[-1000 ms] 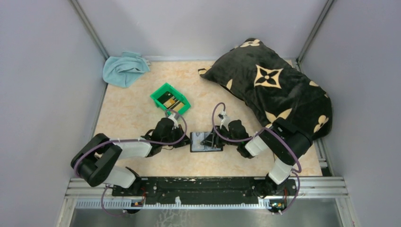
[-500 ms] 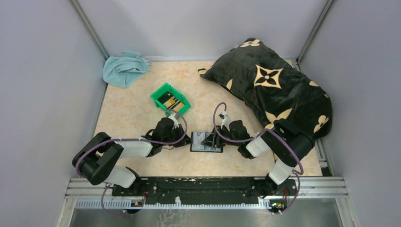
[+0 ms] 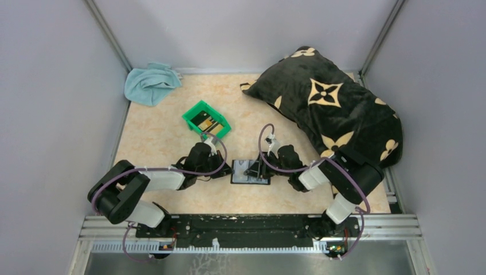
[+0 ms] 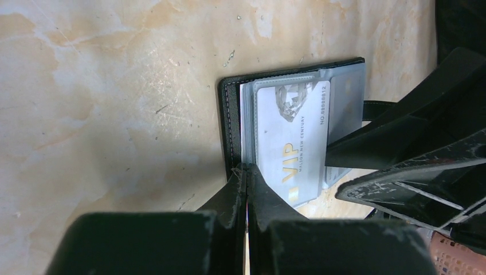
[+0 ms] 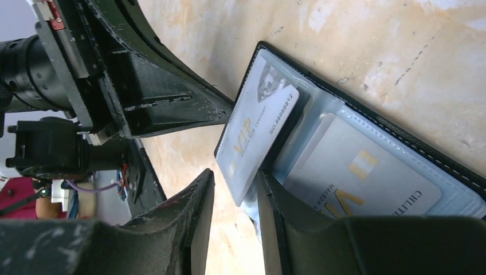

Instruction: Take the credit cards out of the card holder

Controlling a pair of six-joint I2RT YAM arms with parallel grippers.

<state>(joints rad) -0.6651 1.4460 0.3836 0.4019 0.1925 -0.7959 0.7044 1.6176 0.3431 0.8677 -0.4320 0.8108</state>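
A blue cloth [image 3: 150,83] lies crumpled at the far left. Nearer, a green bin [image 3: 189,116] holds a dark card [image 3: 205,121], its print too small to read. The left gripper [image 4: 246,175] is closed tight, its tips on the left edge of the card holder [image 4: 229,114], which lies open mid-table and is partly hidden from above. A pale VIP card [image 4: 292,137] juts from its sleeve, one end between the parted fingers of the right gripper [image 5: 235,177]; whether they touch it is unclear. A second card [image 5: 367,172] sits under clear plastic, partly cut off. A pillow [image 3: 326,97] fills the right.
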